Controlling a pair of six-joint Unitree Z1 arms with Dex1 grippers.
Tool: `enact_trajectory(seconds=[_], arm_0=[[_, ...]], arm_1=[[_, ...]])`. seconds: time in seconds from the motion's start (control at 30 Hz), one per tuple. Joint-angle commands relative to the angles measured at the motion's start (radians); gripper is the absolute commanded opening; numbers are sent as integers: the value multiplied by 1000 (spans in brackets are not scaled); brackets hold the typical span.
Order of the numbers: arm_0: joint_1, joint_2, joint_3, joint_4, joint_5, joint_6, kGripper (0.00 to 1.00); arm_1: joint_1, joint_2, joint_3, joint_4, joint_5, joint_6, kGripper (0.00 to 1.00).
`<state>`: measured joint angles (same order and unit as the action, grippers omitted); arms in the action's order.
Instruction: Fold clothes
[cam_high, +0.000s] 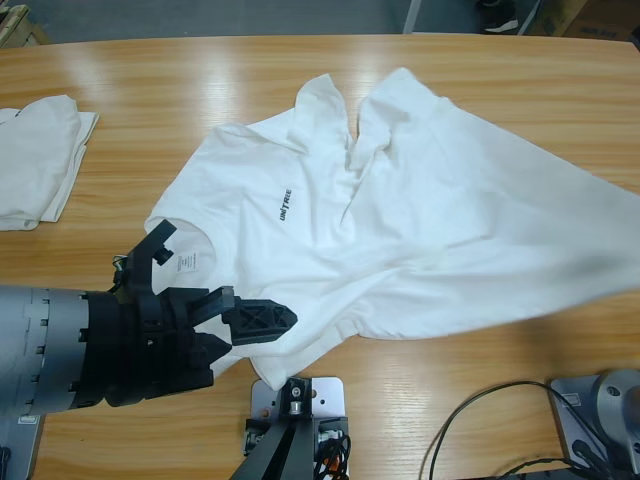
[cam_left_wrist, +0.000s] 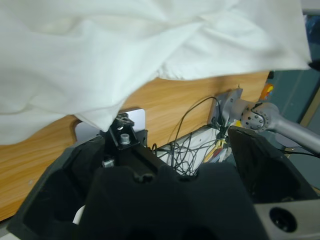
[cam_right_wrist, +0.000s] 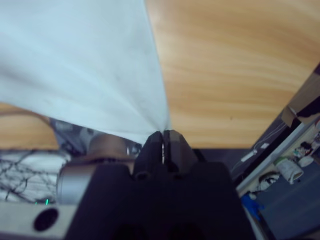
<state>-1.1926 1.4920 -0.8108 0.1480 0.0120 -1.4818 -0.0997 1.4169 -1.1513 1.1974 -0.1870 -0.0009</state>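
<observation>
Black jaws of the left gripper (cam_high: 205, 275) are standing spread apart at the near-left part of the table (cam_high: 480, 380), one jaw reaching up beside the collar and the other lying at the shirt's near hem, with nothing clasped between them. In the left wrist view the same gripper (cam_left_wrist: 170, 165) is gaping wide, the white cloth hanging just above it and cables trailing below the table edge. The right gripper (cam_right_wrist: 163, 142) is clenched tight on a corner of the white shirt (cam_right_wrist: 85, 65), the fabric fanning out from its closed tips across the wood; this gripper is not showing in the high view, where the shirt is stretching away to the right edge.

The white shirt (cam_high: 400, 220) is lying spread over the middle of the table, rumpled, its collar toward the left gripper and small black chest lettering (cam_high: 285, 203) facing up. Its right part is being pulled taut and lifted, looking blurred. Folds are bunching near the shirt's far edge.

Well apart, at the table's left edge, a folded white garment (cam_high: 35, 160) is resting flat on the wood.
</observation>
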Motion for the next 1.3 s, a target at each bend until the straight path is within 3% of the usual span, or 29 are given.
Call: enact_trajectory(seconds=[0.03, 0.07, 0.1, 0.13, 0.27, 0.4, 0.47, 0.53, 0.6, 0.7, 0.8, 1.07, 1.3], arm_0=[[8, -40, 30, 62, 16, -15, 999], [9, -45, 30, 77, 19, -15, 1000], [11, -49, 30, 86, 22, -15, 1000], [12, -52, 30, 91, 28, -15, 1000], [30, -58, 21, 93, 34, -18, 1000], [109, -75, 12, 112, 34, 10, 1000], [183, -68, 0, 143, 34, 91, 1000], [283, -34, -53, 206, 27, 226, 991], [357, 28, -160, 280, -1, 346, 942], [389, 190, -367, 468, -12, 501, 941], [399, 307, -508, 607, -11, 502, 936], [452, 663, -906, 959, 34, 534, 941], [564, 790, -999, 982, -32, 526, 941]], arm_1=[[-23, 107, -215, 343, 19, 7, 0], [-23, 110, -216, 346, 17, 10, 116], [-23, 117, -224, 352, 34, 19, 769], [-23, 122, -231, 357, 58, 46, 995], [-23, 105, -288, 402, 64, 101, 1000], [-3, 73, -354, 404, 101, 126, 1000], [91, 88, -373, 297, 257, 108, 1000], [184, 140, -336, 137, 348, 43, 987], [254, 210, -286, -26, 352, 41, 988], [312, 382, -303, -105, 338, 80, 987], [361, 527, -400, -100, 252, 152, 987], [324, 844, -772, 72, 273, 170, 987], [255, 1092, -1051, 194, 259, 172, 982]])
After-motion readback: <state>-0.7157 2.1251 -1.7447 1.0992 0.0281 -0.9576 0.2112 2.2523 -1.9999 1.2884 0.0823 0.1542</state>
